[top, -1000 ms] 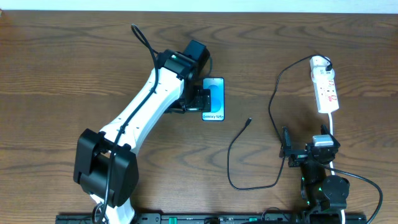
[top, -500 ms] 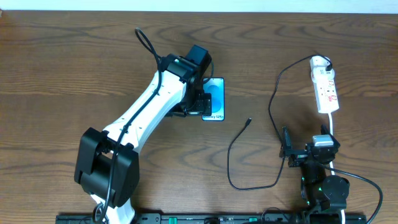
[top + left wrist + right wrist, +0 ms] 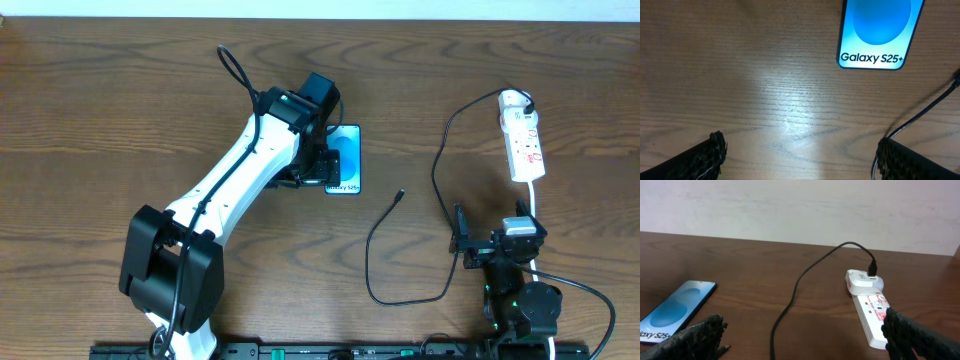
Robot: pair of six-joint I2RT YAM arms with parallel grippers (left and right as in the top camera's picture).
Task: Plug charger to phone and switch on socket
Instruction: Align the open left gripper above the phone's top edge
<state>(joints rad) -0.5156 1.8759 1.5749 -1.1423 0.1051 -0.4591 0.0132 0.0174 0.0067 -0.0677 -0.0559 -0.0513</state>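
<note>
The phone (image 3: 347,160) lies flat on the table, screen up, showing "Galaxy S25+". My left gripper (image 3: 322,165) hovers over its left edge, open and empty. In the left wrist view the phone (image 3: 877,32) is at the top right, ahead of the open fingers (image 3: 800,157). The charger's black cable (image 3: 372,260) loops on the table, its plug tip (image 3: 401,194) lying loose to the right of the phone. Its white adapter (image 3: 515,100) sits in the far end of the socket strip (image 3: 526,148). My right gripper (image 3: 490,243) is open and empty near the strip's near end.
The right wrist view shows the phone (image 3: 675,310) at left, the cable (image 3: 790,305) in the middle, and the adapter (image 3: 865,280) on the strip (image 3: 875,315) at right. A pale wall runs behind the table. The strip's thick white cord (image 3: 540,205) runs toward the right arm.
My left arm shifted slightly right, so its wrist now covers more of the phone's left side. The right arm, cable and strip have not moved.
</note>
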